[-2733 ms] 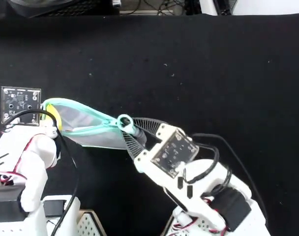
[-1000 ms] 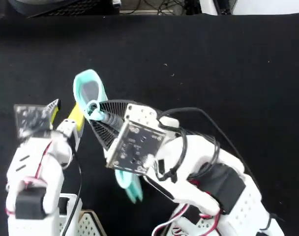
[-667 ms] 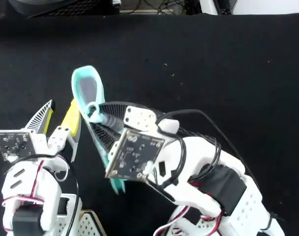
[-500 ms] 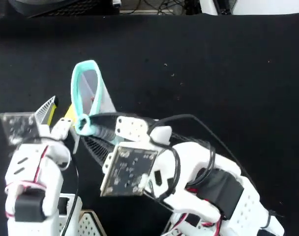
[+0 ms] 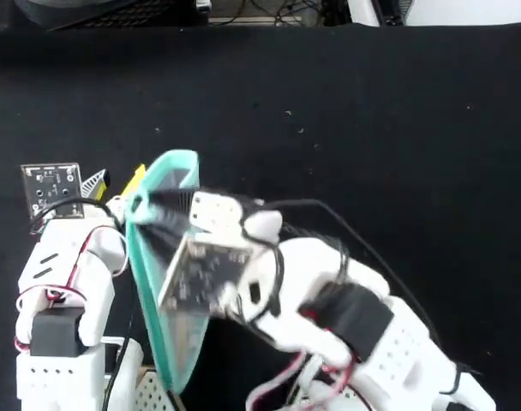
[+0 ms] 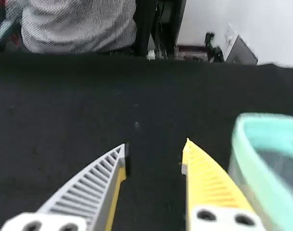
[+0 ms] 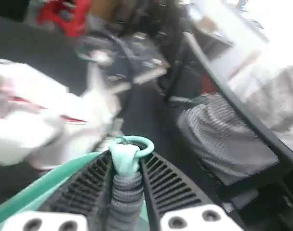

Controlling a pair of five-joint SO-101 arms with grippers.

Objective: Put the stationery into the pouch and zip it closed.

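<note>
Right gripper: I see my right gripper (image 7: 126, 157) clamped tight, its black ribbed fingers pinching the zip pull (image 7: 132, 144). The teal ring sticks out just past the fingertips.

Zip pull: it sits at the top end of the pouch and is caught between the right fingers. From above it is beside the left arm's fingertips, over the left part of the table.

Pouch: the pouch (image 5: 170, 338) has a teal border and see-through walls, and it is held up on edge. It runs from the right gripper down toward the table's near edge, between the two arm bases. The right arm's wrist crosses in front of its middle. I can't quite tell whether its lower end rests on the table or hangs free, as that end is too close to the picture's border.

Left gripper: my left gripper (image 6: 154, 144) is spread wide, one white finger and one yellow, with nothing between them. It sits just beside the pouch's top corner, and from my left wrist camera the teal rim (image 6: 262, 154) looms right next to the yellow finger, apart from it.

Table: the black cloth-covered table (image 5: 372, 128) stretches away toward its far edge and right side.
</note>
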